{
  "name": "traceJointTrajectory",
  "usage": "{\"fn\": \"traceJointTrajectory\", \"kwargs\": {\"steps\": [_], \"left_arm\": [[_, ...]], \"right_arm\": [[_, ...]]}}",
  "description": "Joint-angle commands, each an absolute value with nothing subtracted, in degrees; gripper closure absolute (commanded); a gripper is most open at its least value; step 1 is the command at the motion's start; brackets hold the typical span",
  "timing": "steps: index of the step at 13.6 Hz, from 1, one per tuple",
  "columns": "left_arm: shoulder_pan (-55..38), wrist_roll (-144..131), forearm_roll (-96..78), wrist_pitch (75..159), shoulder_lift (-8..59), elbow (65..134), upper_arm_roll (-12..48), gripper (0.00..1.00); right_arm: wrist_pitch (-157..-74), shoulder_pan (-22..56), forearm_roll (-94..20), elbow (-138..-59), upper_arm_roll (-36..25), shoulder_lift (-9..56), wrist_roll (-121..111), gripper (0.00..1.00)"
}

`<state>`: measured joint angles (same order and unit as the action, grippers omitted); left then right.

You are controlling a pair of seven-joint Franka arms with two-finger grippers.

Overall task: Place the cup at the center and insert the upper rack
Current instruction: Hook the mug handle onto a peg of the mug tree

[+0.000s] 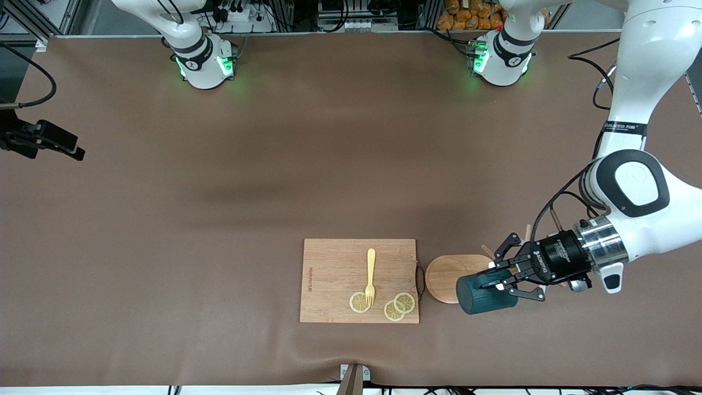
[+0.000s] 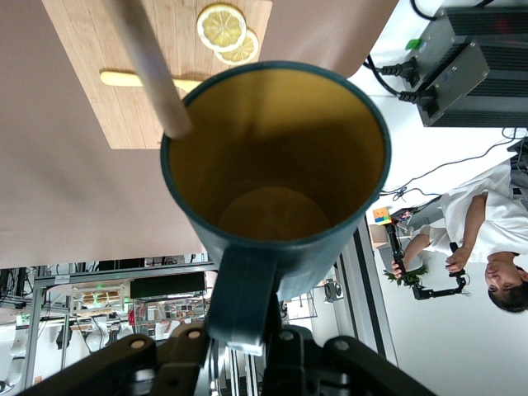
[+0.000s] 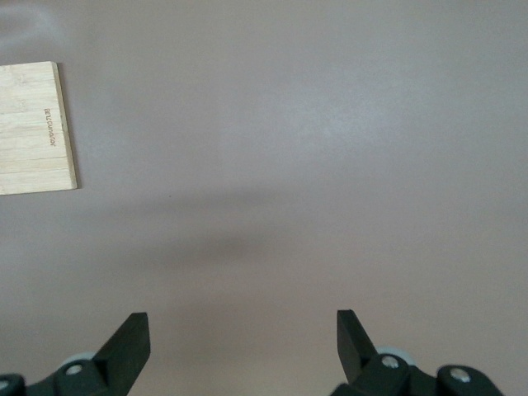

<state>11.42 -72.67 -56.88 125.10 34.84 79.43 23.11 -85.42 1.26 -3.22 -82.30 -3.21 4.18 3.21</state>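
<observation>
My left gripper (image 1: 498, 281) is shut on the handle of the dark teal cup (image 1: 483, 296) and holds it on its side, right beside the mug tree. The left wrist view looks into the cup's yellowish inside (image 2: 280, 165), with my left gripper (image 2: 239, 351) clamped on the handle. The mug tree's oval wooden base (image 1: 445, 276) lies beside the cutting board. Thin pegs (image 1: 488, 250) stick out past my wrist, and most of the post is hidden. One wooden rod (image 2: 153, 70) crosses the cup's rim. My right gripper (image 3: 243, 338) is open and empty over bare table.
A rectangular wooden cutting board (image 1: 329, 280) lies near the table's front edge. On it are a yellow fork (image 1: 371, 274) and lemon slices (image 1: 399, 304). Its corner shows in the right wrist view (image 3: 33, 132). A dark device (image 1: 41, 140) sits at the right arm's end.
</observation>
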Motion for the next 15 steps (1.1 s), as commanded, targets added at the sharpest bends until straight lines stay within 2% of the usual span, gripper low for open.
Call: {"fn": "traceJointTrajectory", "kwargs": {"steps": [1,5,11,15], "left_arm": [[13.7,-69.0,-58.53,122.44,33.4,81.56,23.91,1.0],[13.8,-68.73,-58.62,122.34,33.49,81.56,23.91,1.0],[14.76,-62.68,-60.72,122.26,34.01,83.84,23.91,1.0],[17.48,-58.45,-63.46,118.57,34.19,84.9,23.91,1.0]], "right_arm": [[-84.9,0.18,-3.6,-82.35,-2.11,3.87,4.31,0.0],[-79.21,-0.44,-3.43,-81.83,-2.2,3.87,4.31,0.0],[-78.93,-0.35,-3.52,-81.74,-2.11,3.87,4.13,0.0],[-78.93,0.0,-3.6,-81.74,-2.11,3.87,4.39,0.0]]}}
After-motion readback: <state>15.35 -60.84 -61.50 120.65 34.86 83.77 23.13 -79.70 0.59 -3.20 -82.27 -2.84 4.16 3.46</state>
